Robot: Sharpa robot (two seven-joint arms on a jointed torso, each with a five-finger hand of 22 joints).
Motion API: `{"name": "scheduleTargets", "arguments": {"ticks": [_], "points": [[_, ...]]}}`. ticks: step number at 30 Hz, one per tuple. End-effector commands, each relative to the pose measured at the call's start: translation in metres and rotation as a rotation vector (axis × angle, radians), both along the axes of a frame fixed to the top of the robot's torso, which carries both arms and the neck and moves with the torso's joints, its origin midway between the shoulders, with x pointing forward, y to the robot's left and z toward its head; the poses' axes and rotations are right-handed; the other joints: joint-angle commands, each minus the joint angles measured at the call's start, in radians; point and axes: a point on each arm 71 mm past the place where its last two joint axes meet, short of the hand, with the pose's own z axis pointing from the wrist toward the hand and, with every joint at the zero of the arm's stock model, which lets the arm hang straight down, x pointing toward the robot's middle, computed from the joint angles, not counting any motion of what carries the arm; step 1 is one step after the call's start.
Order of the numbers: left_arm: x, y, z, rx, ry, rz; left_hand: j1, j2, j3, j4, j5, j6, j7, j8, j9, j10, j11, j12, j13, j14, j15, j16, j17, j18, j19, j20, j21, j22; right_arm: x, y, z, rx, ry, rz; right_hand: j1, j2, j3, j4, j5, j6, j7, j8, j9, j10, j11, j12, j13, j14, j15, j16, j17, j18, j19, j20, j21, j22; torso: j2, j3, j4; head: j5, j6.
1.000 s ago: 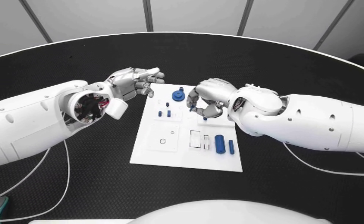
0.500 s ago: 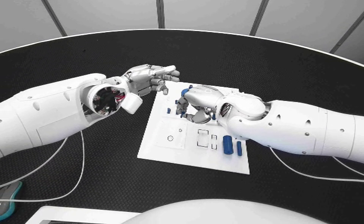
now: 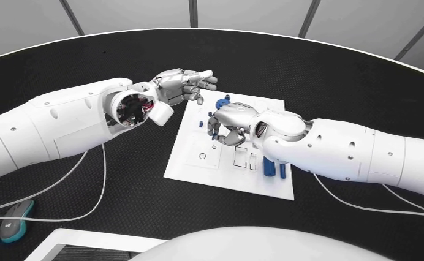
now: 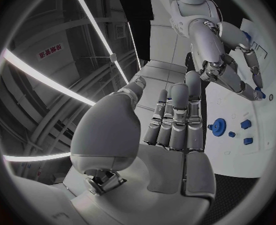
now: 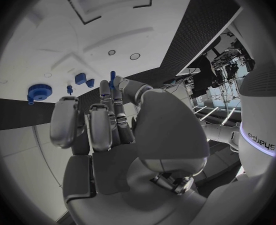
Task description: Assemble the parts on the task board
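The white task board (image 3: 199, 166) lies mid-table. My right hand (image 3: 228, 125) hovers over its far half, fingers curled down, and pinches a small blue peg (image 5: 112, 76) between thumb and fingertip. My left hand (image 3: 185, 86) hangs at the board's far left corner with its fingers straight and nothing in it. A blue gear (image 5: 39, 91) sits near the board's far edge, partly hidden behind the right hand in the head view. Small blue pieces (image 4: 245, 123) stand close to the gear (image 4: 220, 125). Two blue cylinders (image 3: 268, 167) lie at the board's near right.
A white cable (image 3: 88, 181) loops over the black table under my left arm. A teal object (image 3: 13, 224) lies at the near left edge beside a white slab (image 3: 88, 242). Empty outlined recesses (image 3: 243, 158) mark the board's near half.
The head camera has shifted. My right hand has moved left across the board's far half, toward the small blue pieces. The left hand stays at the far left corner.
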Motion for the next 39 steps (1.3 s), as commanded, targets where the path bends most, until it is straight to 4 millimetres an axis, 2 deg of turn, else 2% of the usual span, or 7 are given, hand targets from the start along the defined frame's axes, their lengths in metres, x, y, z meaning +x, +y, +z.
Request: {"name": "scheduleTargets", "arguments": {"ticks": [1, 4, 13, 19, 39], "points": [[0.000, 0.001, 0.000, 0.001, -0.001, 0.003, 0.008, 0.001, -0.008, 0.000, -0.004, -0.008, 0.001, 0.003, 0.000, -0.008, -0.001, 0.006, 0.001, -0.004, -0.001, 0.006, -0.001, 0.006, 0.005, 0.001, -0.005, -0.002, -0.001, -0.001, -0.005, -0.009, 0.011, -0.004, -0.005, 0.005, 0.000, -0.006, 0.007, -0.002, 0.005, 0.002, 0.002, 0.005, 0.004, -0.004, 0.001, 0.058, -0.004, 0.003, 0.020, -0.008, 0.011, -0.004, -0.002, 0.043, 0.000, 0.0011, 0.0022, 0.007, -0.007], [0.000, 0.001, 0.000, 0.001, -0.002, 0.006, 0.008, 0.001, -0.008, 0.000, -0.004, -0.008, 0.001, 0.003, 0.000, -0.008, -0.001, 0.006, 0.001, -0.004, -0.001, 0.006, -0.001, 0.006, 0.005, 0.001, -0.005, -0.002, -0.001, -0.002, -0.008, -0.016, 0.019, -0.005, -0.005, 0.005, 0.000, -0.006, 0.007, -0.002, 0.005, 0.002, 0.002, 0.005, 0.004, -0.004, 0.001, 0.058, -0.004, 0.003, 0.020, -0.008, 0.011, -0.004, -0.002, 0.043, 0.000, 0.0002, 0.0010, 0.009, -0.009], [0.000, 0.002, 0.000, 0.000, -0.005, 0.011, 0.008, 0.001, -0.008, 0.000, -0.004, -0.008, 0.001, 0.003, 0.000, -0.008, -0.001, 0.006, 0.001, -0.004, -0.001, 0.006, -0.001, 0.006, 0.005, 0.001, -0.005, -0.002, -0.003, -0.001, -0.015, -0.029, 0.037, -0.003, -0.005, 0.005, 0.000, -0.006, 0.007, -0.002, 0.005, 0.002, 0.002, 0.005, 0.004, -0.004, 0.001, 0.058, -0.004, 0.003, 0.020, -0.008, 0.011, -0.004, -0.002, 0.043, 0.000, 0.0015, -0.0006, 0.017, -0.015], [0.000, 0.002, 0.001, 0.000, -0.005, 0.012, 0.008, 0.002, -0.010, 0.002, -0.004, -0.008, 0.000, 0.003, 0.000, -0.008, 0.000, 0.007, 0.002, -0.005, 0.000, 0.006, -0.001, 0.006, 0.005, 0.001, -0.006, -0.002, -0.003, -0.001, -0.018, -0.036, 0.045, -0.002, -0.005, 0.005, 0.000, -0.006, 0.008, -0.003, 0.006, 0.001, 0.002, 0.005, 0.005, -0.005, 0.001, 0.058, -0.004, 0.004, 0.021, -0.008, 0.011, -0.004, -0.003, 0.042, -0.001, -0.0001, 0.0005, 0.017, -0.017], [0.000, 0.002, 0.001, 0.000, -0.004, 0.011, 0.008, 0.002, -0.010, 0.002, -0.004, -0.008, 0.000, 0.003, 0.000, -0.008, 0.000, 0.007, 0.002, -0.005, 0.000, 0.006, -0.001, 0.006, 0.005, 0.001, -0.006, -0.002, -0.001, 0.000, -0.023, -0.048, 0.053, -0.016, -0.006, 0.006, 0.000, -0.006, 0.009, -0.003, 0.006, 0.001, 0.002, 0.005, 0.005, -0.005, 0.001, 0.058, -0.004, 0.004, 0.021, -0.008, 0.010, -0.004, -0.004, 0.042, 0.000, 0.0010, -0.0006, 0.022, -0.021]]}}
